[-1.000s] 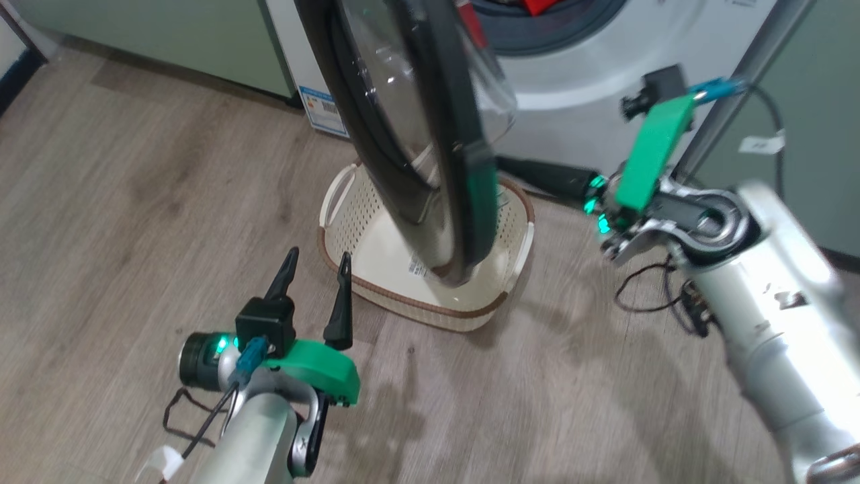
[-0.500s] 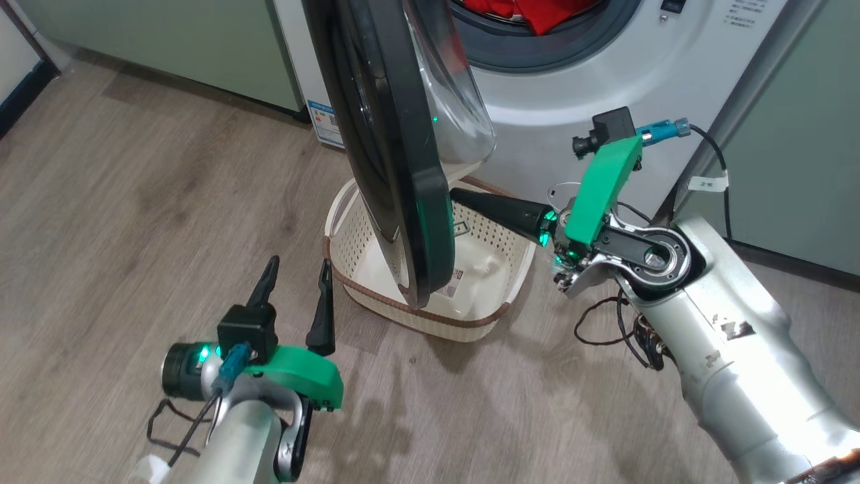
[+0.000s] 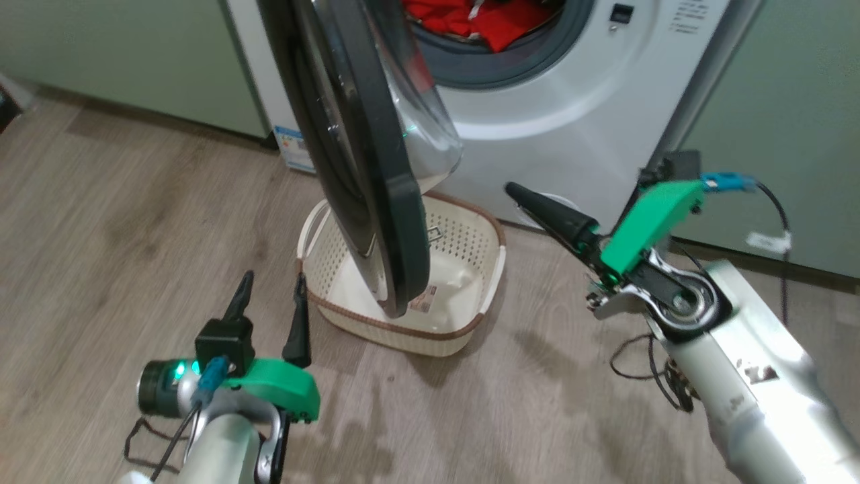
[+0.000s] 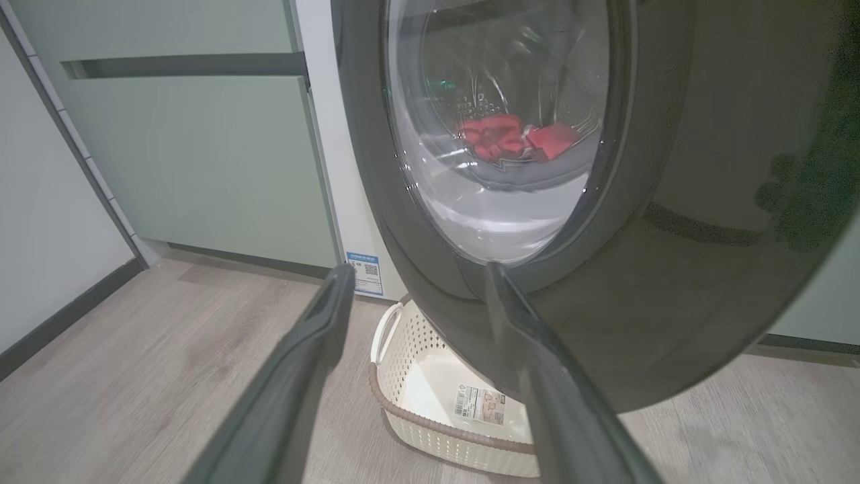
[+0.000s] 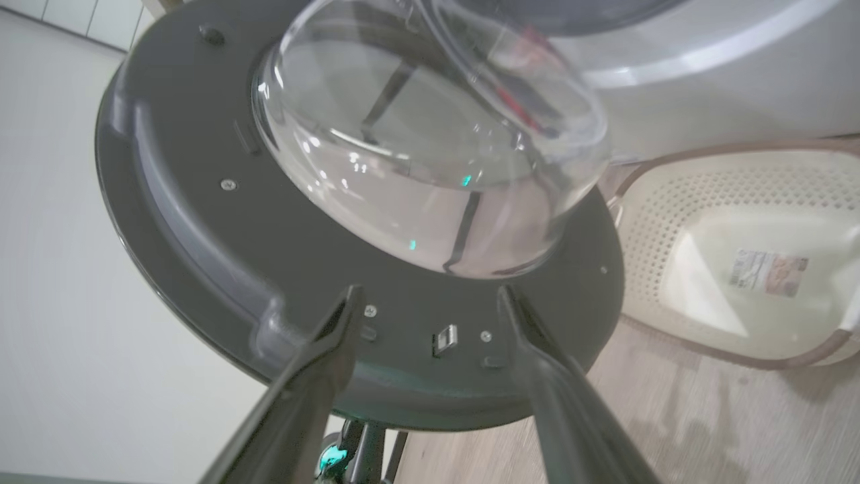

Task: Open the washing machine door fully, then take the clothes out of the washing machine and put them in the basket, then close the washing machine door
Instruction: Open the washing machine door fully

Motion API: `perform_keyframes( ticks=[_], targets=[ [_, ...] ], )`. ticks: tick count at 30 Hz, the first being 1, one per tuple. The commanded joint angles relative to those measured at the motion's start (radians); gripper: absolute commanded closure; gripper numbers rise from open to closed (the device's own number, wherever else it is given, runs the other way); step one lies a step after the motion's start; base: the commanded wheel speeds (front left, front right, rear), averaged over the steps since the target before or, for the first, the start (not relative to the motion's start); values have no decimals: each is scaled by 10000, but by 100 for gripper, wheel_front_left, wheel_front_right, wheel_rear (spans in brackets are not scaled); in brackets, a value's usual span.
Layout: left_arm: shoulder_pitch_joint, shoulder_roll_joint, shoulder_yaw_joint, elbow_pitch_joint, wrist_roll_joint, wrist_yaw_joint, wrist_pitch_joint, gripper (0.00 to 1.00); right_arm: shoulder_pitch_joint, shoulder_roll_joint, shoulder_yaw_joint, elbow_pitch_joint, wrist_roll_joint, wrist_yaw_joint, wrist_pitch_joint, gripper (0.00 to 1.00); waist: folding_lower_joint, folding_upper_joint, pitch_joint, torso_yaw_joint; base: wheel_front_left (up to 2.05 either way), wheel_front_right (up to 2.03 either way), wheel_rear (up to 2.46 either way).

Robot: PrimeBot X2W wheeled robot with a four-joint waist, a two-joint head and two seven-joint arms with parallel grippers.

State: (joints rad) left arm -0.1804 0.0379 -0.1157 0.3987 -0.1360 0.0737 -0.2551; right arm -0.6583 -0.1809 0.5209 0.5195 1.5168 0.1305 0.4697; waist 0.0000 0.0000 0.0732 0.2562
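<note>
**Head view:** The washing machine door [image 3: 396,222] stands out from the washing machine [image 3: 571,121], about edge-on to me and open. Its lower rim hangs over the basket [image 3: 416,336] on the wood floor [image 3: 121,202]. The red clothes [image 3: 484,23] lie in the drum mouth at the top of the frame. My left end effector [image 3: 272,279] hovers low, just beside the basket's near-left corner, spread and empty. My right end effector [image 3: 517,195] points at the door's inner side from the right, apart from it, near the basket's far-right corner.

**Left wrist view:** The spread fingers [image 4: 316,336] look at the door's glossy outer face. The clothes show through the glass, and the basket sits below the rim, near the pale green cabinets [image 4: 201,154].

**Right wrist view:** The fingers [image 5: 322,349] are spread with nothing between them, facing the inner rim, its latch [image 5: 445,338] and the glass bowl [image 5: 430,148]. I cannot tell whether a tip touches.

I judge the first step finished, because the door leaves the drum mouth clear. The next move calls for moving my right end effector away from the door, to the right, to line up with the drum. Only then can I reach for the clothes.
</note>
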Motion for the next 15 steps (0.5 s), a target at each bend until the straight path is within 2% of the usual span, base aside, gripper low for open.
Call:
perform_keyframes(
  ticks=[1,7,8,15],
  targets=[
    [-215,123,399,-260,91,-30,-67,0,-95,-21,-28,-409,-116,2,-242,0,0,0,-147,-144,0,0,0],
    [42,169,930,-262,388,-190,-67,0,598,-550,196,-638,-888,2,-2507,0,0,0,-499,-637,0,0,0],
    [144,171,1065,-307,465,-222,-67,0,744,-719,342,-664,-1084,2,-3297,0,0,0,-576,-820,0,0,0],
    [309,166,1456,-306,609,-329,-67,0,1315,-1692,1119,-547,-1907,2,-6184,0,0,0,-831,-1227,0,0,0]
  ],
)
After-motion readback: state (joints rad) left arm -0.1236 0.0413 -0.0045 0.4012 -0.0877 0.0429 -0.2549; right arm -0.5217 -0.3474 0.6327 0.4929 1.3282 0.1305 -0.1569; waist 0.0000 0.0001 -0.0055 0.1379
